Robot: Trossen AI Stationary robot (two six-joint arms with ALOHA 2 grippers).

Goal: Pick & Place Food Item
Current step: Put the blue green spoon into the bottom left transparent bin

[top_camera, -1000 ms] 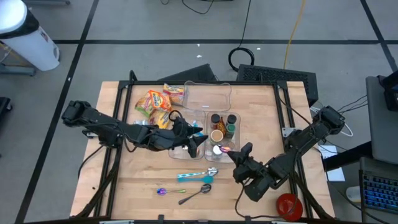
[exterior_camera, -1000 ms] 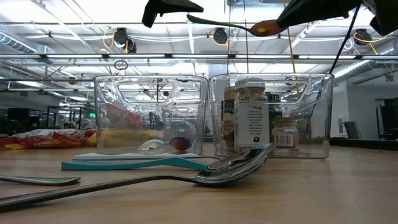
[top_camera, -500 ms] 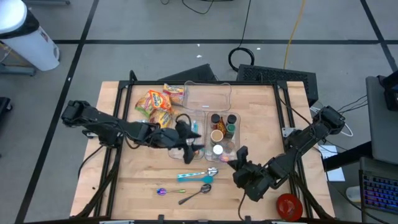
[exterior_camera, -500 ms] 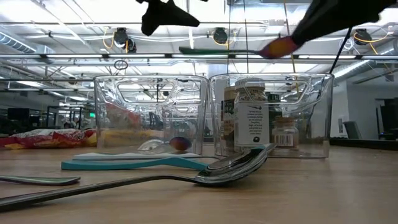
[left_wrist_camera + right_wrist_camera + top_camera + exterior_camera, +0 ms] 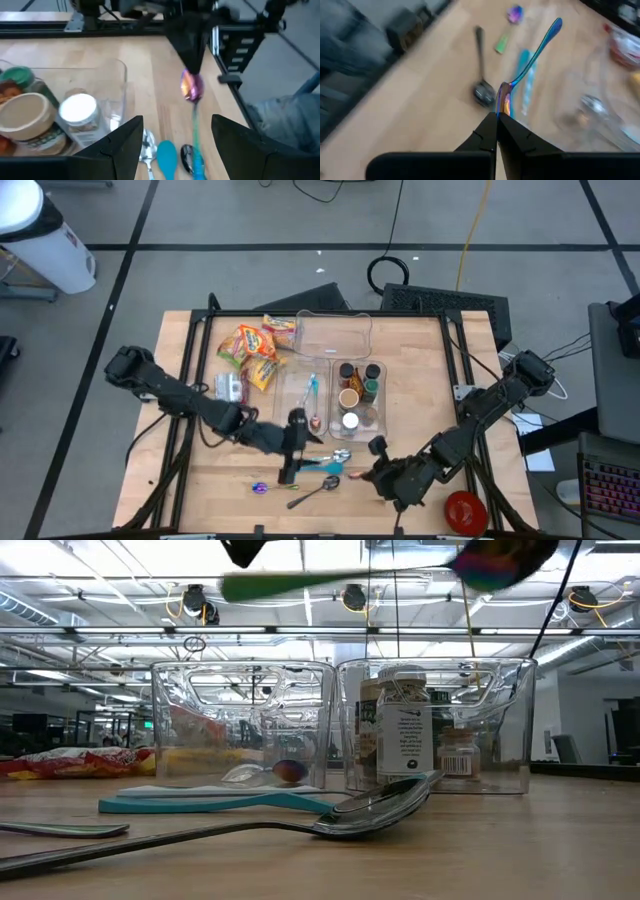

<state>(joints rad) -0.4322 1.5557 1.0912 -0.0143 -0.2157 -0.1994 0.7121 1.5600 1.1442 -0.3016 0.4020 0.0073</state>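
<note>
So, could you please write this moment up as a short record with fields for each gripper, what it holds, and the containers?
right gripper: near the table's front edge, fingers shut on the iridescent spoon, held above the table
left gripper: over the utensils, fingers open, holding nothing
near bin: holds jars
middle bin: holds a teal utensil
far bin: looks empty
snack bags: beside the bins
</note>
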